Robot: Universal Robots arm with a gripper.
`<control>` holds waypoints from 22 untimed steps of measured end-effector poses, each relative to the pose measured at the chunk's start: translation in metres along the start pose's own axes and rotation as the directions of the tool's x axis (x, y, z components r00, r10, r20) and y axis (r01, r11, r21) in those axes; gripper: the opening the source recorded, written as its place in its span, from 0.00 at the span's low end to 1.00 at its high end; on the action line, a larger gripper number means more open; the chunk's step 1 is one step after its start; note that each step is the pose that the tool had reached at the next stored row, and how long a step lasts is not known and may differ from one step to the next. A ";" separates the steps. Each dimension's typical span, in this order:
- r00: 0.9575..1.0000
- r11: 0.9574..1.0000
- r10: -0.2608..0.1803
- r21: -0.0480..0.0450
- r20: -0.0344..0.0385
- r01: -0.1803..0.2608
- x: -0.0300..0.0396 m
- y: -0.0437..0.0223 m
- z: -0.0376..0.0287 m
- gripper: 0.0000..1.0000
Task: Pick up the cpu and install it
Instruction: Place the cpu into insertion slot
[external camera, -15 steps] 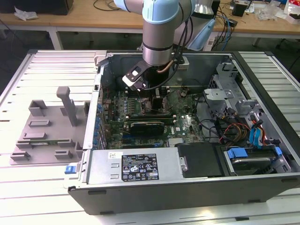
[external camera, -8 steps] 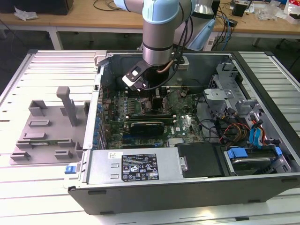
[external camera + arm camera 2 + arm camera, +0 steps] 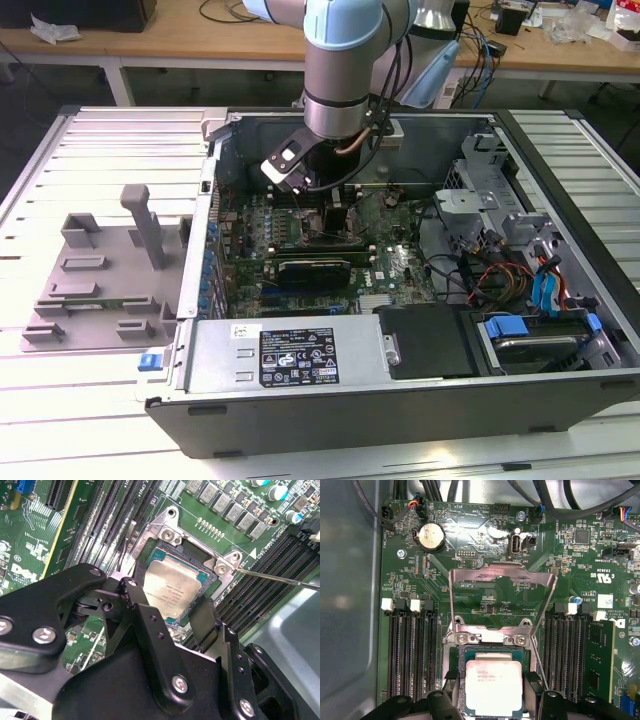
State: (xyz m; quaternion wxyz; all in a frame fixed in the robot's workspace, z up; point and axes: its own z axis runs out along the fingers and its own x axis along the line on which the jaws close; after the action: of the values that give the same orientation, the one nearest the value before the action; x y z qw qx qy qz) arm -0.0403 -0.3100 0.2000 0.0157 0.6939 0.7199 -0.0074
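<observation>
Cpu lies flat in the socket between the hand's parted fingers, which hold nothing.

In the first wrist view, glare bleaches the cpu lid almost white, and the raised metal plate just beyond it carries smeared reflections. In the exterior view, soft overhead light keeps the worktop bright. The computer case interior around the cpu is dimmer, shaded by the arm.

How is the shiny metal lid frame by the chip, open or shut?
Open. The silver metal lid frame stands swung up from its hinge, leaving the small square silver-topped cpu uncovered.
</observation>
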 end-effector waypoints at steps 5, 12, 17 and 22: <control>1.000 1.000 0.000 0.000 0.000 0.000 0.0001 0.0000 0.0002 0.62; 1.000 1.000 0.000 -0.001 -0.010 0.000 0.0001 0.0000 0.0004 0.62; 1.000 1.000 0.000 0.000 -0.010 0.000 0.0000 0.0000 0.0003 0.62; 1.000 1.000 0.000 0.000 -0.010 0.000 -0.0011 0.0003 0.0006 0.62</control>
State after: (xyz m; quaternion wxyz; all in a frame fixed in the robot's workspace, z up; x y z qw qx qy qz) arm -0.0400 -0.3111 0.1995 0.0122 0.6939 0.7199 -0.0038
